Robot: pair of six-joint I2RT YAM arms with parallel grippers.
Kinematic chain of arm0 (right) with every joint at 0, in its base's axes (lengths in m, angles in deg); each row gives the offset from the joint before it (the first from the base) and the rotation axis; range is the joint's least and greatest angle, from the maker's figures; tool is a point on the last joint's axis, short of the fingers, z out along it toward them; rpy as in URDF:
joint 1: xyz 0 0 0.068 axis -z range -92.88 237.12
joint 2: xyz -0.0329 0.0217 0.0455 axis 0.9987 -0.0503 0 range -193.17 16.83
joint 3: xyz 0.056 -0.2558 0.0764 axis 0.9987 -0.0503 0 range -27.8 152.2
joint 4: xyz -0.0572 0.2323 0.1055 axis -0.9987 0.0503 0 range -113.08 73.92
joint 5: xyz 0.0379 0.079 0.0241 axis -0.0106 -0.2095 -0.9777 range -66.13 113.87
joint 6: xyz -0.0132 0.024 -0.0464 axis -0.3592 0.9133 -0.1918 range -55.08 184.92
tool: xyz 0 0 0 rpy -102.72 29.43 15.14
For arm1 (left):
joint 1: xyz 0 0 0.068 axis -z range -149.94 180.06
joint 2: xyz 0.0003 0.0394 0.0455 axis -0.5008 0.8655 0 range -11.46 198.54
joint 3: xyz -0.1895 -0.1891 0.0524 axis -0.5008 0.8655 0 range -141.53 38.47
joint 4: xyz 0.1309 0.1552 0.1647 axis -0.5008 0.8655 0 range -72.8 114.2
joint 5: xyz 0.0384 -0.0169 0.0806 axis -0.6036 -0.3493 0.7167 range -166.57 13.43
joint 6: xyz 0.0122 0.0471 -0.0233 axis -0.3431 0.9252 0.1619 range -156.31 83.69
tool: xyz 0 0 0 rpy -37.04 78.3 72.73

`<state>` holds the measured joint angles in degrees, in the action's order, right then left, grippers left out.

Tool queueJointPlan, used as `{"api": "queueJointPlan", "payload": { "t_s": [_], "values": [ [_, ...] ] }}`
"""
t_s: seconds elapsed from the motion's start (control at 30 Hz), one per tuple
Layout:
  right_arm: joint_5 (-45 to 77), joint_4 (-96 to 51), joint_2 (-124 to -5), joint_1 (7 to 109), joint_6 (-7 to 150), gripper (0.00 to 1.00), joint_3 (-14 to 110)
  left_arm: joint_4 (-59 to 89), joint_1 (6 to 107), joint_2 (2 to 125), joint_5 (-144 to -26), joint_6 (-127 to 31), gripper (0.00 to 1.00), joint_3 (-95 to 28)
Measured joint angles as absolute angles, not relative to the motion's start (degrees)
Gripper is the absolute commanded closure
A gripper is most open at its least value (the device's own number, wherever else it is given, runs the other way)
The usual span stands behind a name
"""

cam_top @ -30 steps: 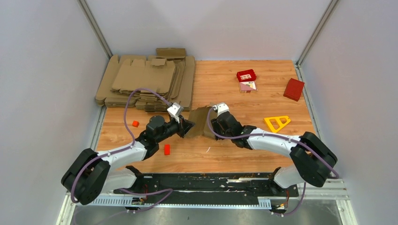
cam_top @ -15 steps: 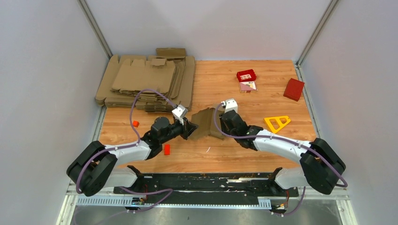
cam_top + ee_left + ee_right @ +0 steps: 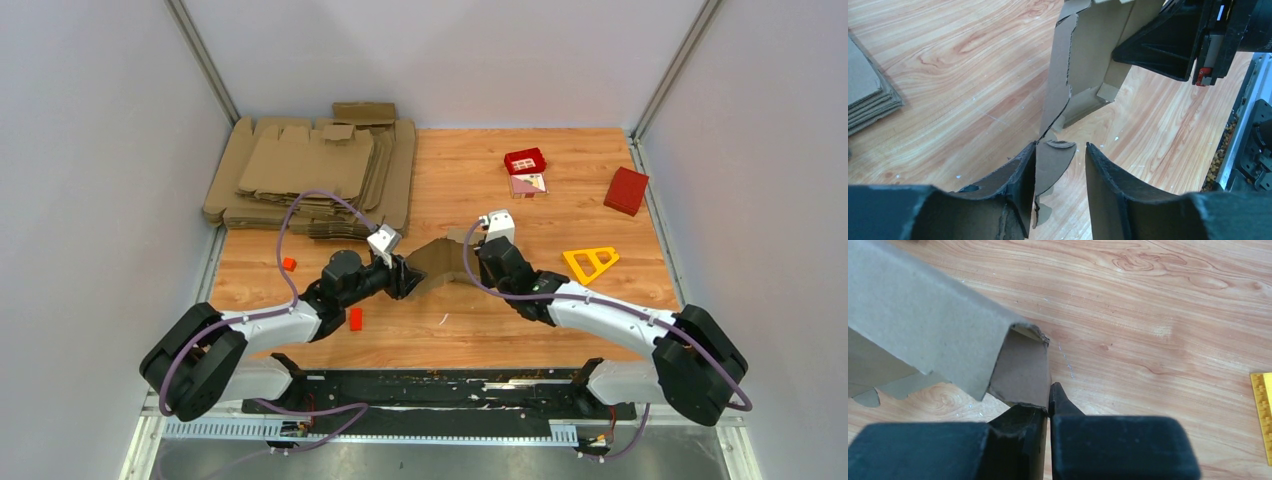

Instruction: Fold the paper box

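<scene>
The left arm (image 3: 262, 322) and the right arm (image 3: 600, 312) are white tubes with fat round black joints, a thin purple cable (image 3: 290, 205) loops along each, a small white box (image 3: 497, 221) sits on each wrist, and the fingers (image 3: 1128, 200) are thick and black.

1 paper box (image 3: 440, 260), 1 cardboard-blank pile (image 3: 310, 172), 2 small red blocks (image 3: 288, 264) (image 3: 355, 319), 1 yellow triangle (image 3: 590, 262), 1 red box (image 3: 626, 190), 1 red tray (image 3: 525, 160).

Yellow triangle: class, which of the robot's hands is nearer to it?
Right. The right hand, shut on the paper box, sits left of the yellow triangle; the left hand is farther left, beyond the box.
</scene>
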<state>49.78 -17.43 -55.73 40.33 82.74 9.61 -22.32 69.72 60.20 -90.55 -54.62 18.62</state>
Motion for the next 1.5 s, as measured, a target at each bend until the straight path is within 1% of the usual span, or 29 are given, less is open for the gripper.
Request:
{"api": "queueJointPlan", "payload": {
  "t_s": [0.1,0.17,0.23,0.27,0.3,0.33,0.4,0.53,0.63,0.73,0.9,1.0,1.1,1.3,1.5],
  "values": [
    [50.0,-17.45,-55.62,40.33,82.37,0.99,9.61,-22.19,69.74,60.2,-90.44,-54.62,0.52,18.59],
    [50.02,-17.52,-55.36,40.33,82.15,0.99,9.48,-21.8,69.74,60.2,-90.36,-54.57,0.55,18.59],
    [49.96,-17.82,-54.85,40.33,81.74,0.97,9.09,-21.14,69.74,59.89,-90.22,-54.51,0.66,18.59],
    [49.91,-18.02,-54.66,40.33,81.67,0.95,8.85,-20.88,69.74,59.54,-90.14,-54.33,0.75,18.59],
    [49.8,-18.31,-54.42,40.33,81.5,0.93,8.52,-20.71,69.74,59.06,-90.01,-54.07,0.82,18.59],
    [49.67,-18.48,-54.31,40.33,81.43,0.91,8.26,-20.64,69.72,58.63,-89.94,-54.07,0.86,18.59],
    [49.13,-19.16,-54.29,40.33,81.28,0.87,7.73,-20.51,69.74,57.73,-89.83,-53.42,0.89,18.59],
    [47.75,-20.14,-55.73,40.33,81.32,0.82,7.67,-19.33,69.76,56.86,-89.22,-52.56,0.93,18.59],
    [46.11,-20.4,-59.44,40.33,81.37,0.79,8.1,-17.73,70.13,55.94,-88.06,-51.75,0.96,18.59],
    [44.49,-20.12,-62.83,40.33,81.39,0.77,8.69,-16.23,71.16,54.95,-86.62,-50.49,0.96,18.59],
    [41.94,-20.05,-63.44,40.33,81.59,0.61,8.72,-14.63,73.04,54.32,-84.04,-48.65,0.97,18.55],
    [40.78,-20.14,-63.44,40.33,81.72,0.54,8.69,-14.28,74.0,54.28,-82.92,-48.0,0.96,18.38],
    [39.57,-20.16,-63.44,40.33,81.78,0.49,8.69,-14.22,74.46,54.3,-82.4,-47.69,0.97,18.33],
    [37.83,-20.32,-63.44,39.54,81.89,0.42,8.61,-13.91,74.55,54.3,-82.2,-47.71,0.96,18.29],
    [37.72,-20.29,-63.95,38.6,81.91,0.39,8.63,-13.89,74.55,54.5,-82.27,-47.73,0.96,18.29]
  ]
}}
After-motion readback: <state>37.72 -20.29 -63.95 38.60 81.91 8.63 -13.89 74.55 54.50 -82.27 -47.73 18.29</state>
